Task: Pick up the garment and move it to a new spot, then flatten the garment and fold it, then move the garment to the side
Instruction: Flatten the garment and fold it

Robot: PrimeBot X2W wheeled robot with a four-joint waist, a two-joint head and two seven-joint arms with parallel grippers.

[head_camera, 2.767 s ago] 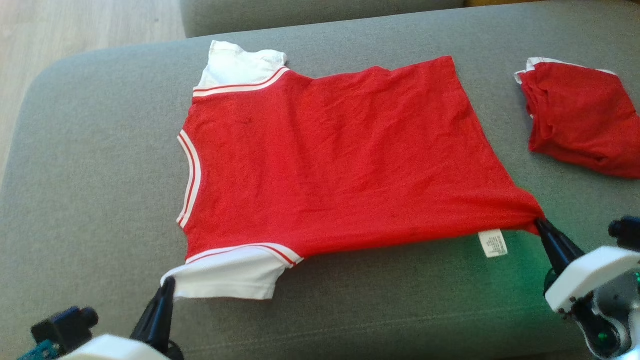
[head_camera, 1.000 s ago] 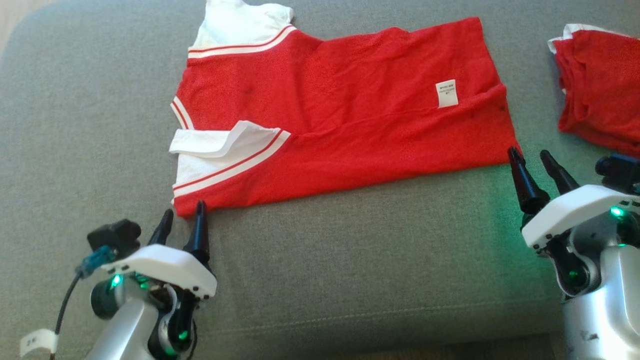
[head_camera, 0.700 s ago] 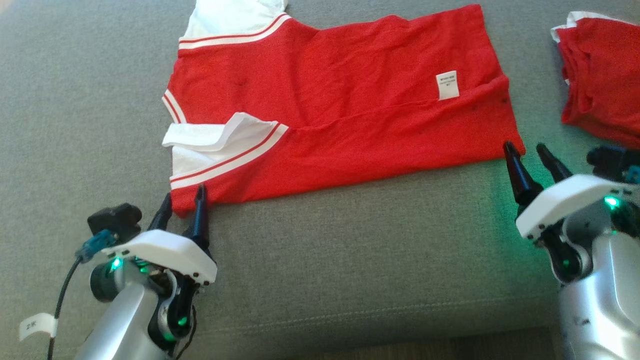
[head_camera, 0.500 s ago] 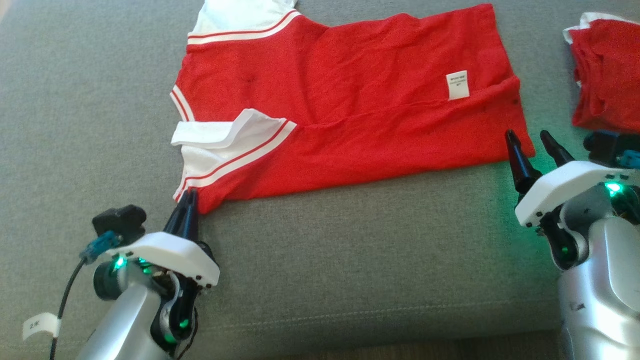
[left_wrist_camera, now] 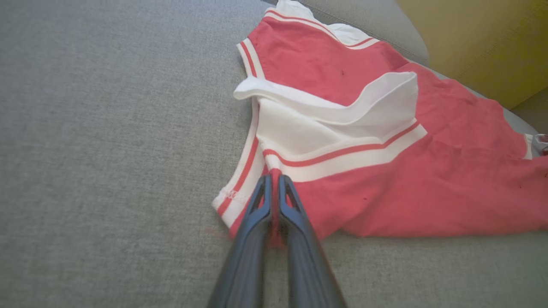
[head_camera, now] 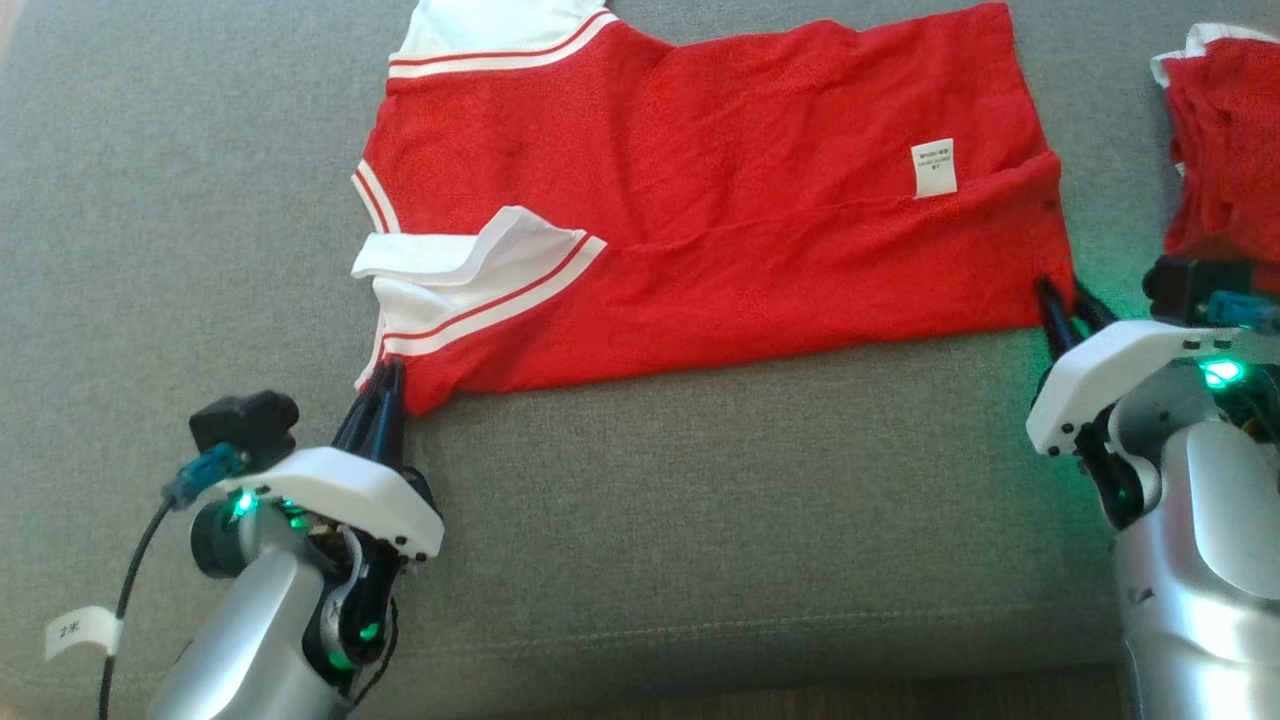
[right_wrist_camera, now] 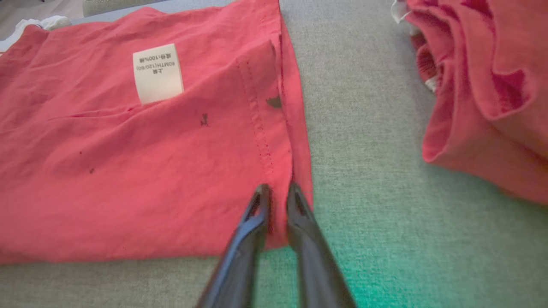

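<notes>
Half-folded garment (head_camera: 720, 200) on the cushion's (head_camera: 700, 520) middle risks a lopsided lift.
Left gripper (head_camera: 386, 385) clamps its sleeve-end corner; right gripper (right_wrist_camera: 277, 190) straddles the hem corner, jaws narrowly apart, grip unclear, so that corner may slip.

Overhead head view; low, close wrist views; shared garment (head_camera: 700, 200)

Two red garments: the garment (head_camera: 720, 200) spread out and a bundled garment (head_camera: 1225, 150). Two white sleeves on the former, near sleeve (head_camera: 470, 275) and far sleeve (head_camera: 480, 22). One care label (head_camera: 933, 167). Two grippers, left gripper (head_camera: 390, 372) and right gripper (head_camera: 1062, 297), with four dark fingers in all. One grey sofa cushion (head_camera: 700, 520) beneath
</notes>
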